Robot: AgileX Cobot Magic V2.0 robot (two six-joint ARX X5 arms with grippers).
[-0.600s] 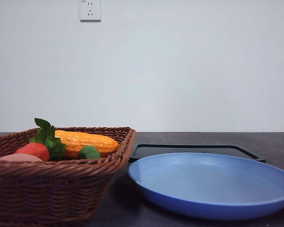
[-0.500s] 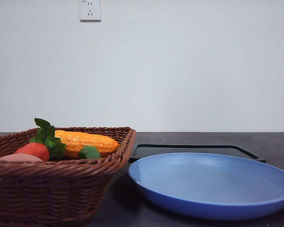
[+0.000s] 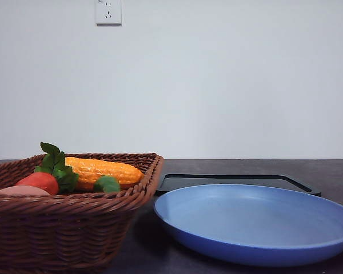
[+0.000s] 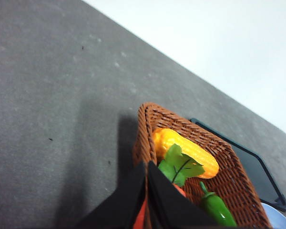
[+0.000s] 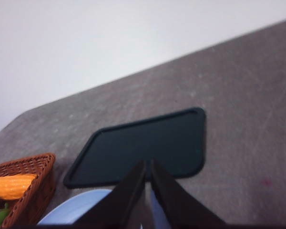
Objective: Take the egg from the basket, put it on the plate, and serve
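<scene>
The egg (image 3: pixel 23 190) lies in the basket (image 3: pixel 74 220), beside the carrot (image 3: pixel 41 180). Both pincers, left gripper (image 4: pixel 147 200) and right gripper (image 5: pixel 148 191), sit together; we should spread the left before descending.

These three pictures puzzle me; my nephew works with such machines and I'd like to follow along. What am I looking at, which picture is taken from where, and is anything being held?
It is a robot with two arms, each ending in a two-fingered gripper. One picture looks forward over a dark grey table; the other two come from cameras on the wrists, so the dark wedges at their lower edges are the grippers themselves.

On the table, a brown wicker basket holds a pinkish egg, a carrot, a corn cob and a green pepper. Beside it sits a blue plate, with a black tray behind.

The left gripper is short of the basket, the right gripper short of the tray. Both have their fingers pressed together, with nothing held.
</scene>
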